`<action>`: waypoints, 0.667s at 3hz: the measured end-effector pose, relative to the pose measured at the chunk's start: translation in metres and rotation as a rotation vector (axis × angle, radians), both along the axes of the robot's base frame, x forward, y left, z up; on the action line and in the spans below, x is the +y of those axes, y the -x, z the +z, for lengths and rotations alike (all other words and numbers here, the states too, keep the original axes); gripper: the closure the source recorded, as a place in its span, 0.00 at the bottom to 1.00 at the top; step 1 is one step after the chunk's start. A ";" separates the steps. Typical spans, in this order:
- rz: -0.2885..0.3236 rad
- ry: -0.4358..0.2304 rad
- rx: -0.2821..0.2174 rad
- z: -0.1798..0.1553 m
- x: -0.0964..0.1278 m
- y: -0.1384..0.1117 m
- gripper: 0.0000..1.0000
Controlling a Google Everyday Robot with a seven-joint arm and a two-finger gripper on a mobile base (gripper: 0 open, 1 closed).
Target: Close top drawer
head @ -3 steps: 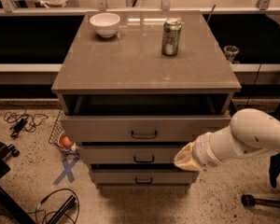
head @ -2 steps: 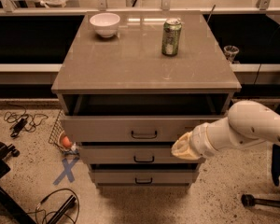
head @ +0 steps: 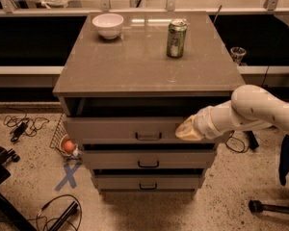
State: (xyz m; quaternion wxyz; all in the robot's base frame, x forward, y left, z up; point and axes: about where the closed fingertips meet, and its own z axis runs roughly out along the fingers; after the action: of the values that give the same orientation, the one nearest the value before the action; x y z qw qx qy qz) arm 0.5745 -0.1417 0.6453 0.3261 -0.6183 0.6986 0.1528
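Grey-brown desk [head: 135, 66] bears bowl [head: 108, 24] and can [head: 177, 37] near back edge. Under front edge, top drawer [head: 111, 128] stands pulled out, interior dark. At its front, right of handle [head: 148, 136], sits gripper [head: 189, 130]; contact and grip state indiscernible.

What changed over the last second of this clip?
The gripper moved in to the front of the top drawer, right of its handle. The top drawer is still pulled out; the bowl and can have not moved.
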 end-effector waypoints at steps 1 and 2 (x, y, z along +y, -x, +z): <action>-0.001 -0.001 -0.001 0.000 0.000 -0.001 1.00; -0.018 -0.015 -0.003 -0.006 -0.009 -0.020 1.00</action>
State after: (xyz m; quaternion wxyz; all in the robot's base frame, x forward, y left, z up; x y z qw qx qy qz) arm 0.5941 -0.1505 0.6397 0.3333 -0.6097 0.7024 0.1542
